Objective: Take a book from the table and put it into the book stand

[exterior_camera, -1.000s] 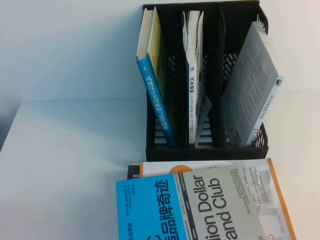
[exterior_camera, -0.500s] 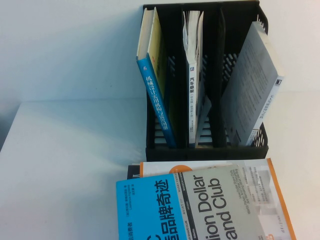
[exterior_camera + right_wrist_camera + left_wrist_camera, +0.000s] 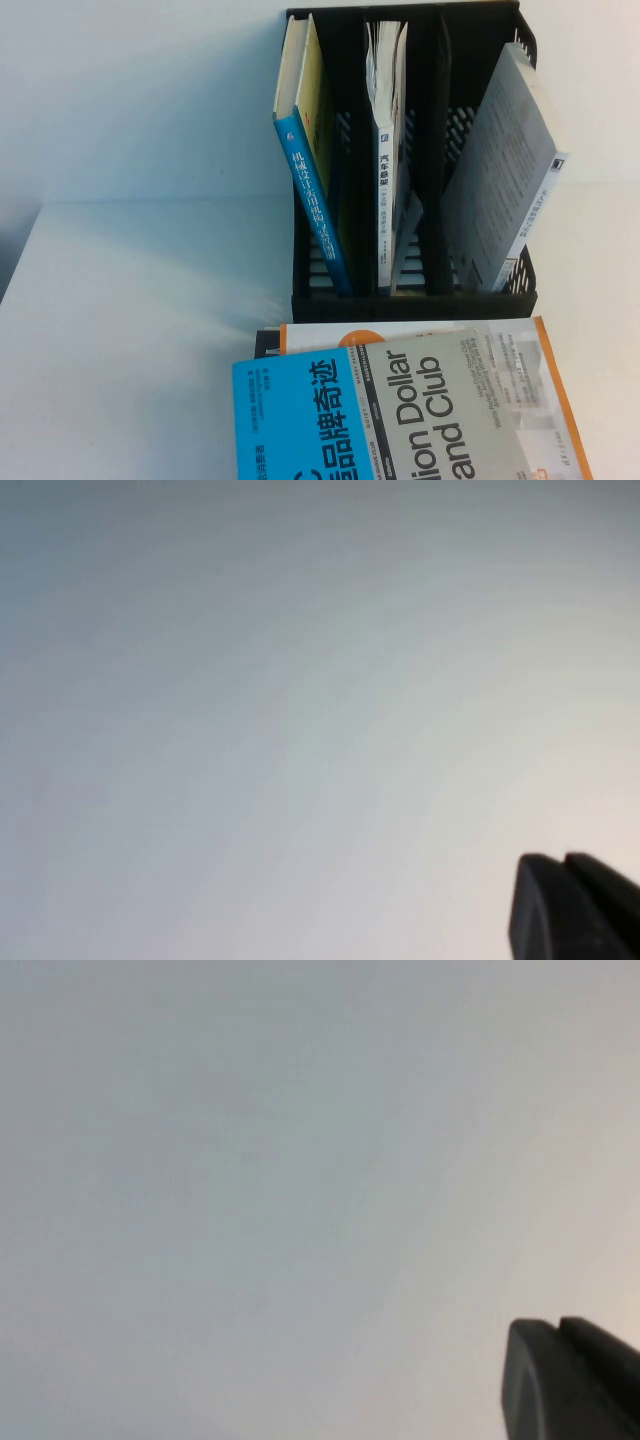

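Observation:
The book (image 3: 400, 420), half bright blue with black Chinese characters and half grey reading "Dollar ... Club", lies flat at the near edge of the white table (image 3: 130, 320), on top of a stack. The black book stand (image 3: 410, 302) stands upright just behind it. Neither arm shows in the high view. My left gripper (image 3: 556, 1328) shows only as two dark fingertips pressed together over a plain pale surface. My right gripper (image 3: 562, 860) looks the same, fingertips together and holding nothing.
A white orange-edged book (image 3: 548, 385) lies under the book. In the stand, a blue-spined yellow book (image 3: 315, 200) leans in the left slot, a white book (image 3: 385, 150) stands in the middle one, and a grey book (image 3: 500, 170) leans in the right one.

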Action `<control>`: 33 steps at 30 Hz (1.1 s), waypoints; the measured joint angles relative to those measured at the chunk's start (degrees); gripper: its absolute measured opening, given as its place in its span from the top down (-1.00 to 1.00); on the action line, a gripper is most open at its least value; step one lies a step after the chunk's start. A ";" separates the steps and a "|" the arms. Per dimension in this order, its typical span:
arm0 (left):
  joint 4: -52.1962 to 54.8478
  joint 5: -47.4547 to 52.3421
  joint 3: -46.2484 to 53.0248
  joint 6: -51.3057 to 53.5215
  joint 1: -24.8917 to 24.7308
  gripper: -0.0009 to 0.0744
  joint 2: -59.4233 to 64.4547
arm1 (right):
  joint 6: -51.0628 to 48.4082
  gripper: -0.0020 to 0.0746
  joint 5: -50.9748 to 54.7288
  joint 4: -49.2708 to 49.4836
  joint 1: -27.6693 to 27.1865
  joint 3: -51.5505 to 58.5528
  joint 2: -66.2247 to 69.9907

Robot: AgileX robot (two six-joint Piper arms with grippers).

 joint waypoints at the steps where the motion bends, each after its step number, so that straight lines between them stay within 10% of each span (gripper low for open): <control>1: 1.89 -1.35 -1.61 0.17 -0.24 0.99 -0.04 | 0.00 0.96 0.00 -0.98 0.00 -2.68 0.82; 7: 14.54 -1.38 -11.96 3.65 -3.84 0.99 6.52 | -0.59 0.96 5.69 -2.63 0.00 -15.91 10.72; 19: 18.00 20.34 -23.72 18.74 -5.12 0.99 26.32 | -2.87 0.96 57.30 -2.19 0.22 -32.01 29.44; 33: 16.85 40.29 -23.80 12.63 -5.12 0.99 33.27 | -8.87 0.96 69.77 25.06 6.41 -25.99 34.86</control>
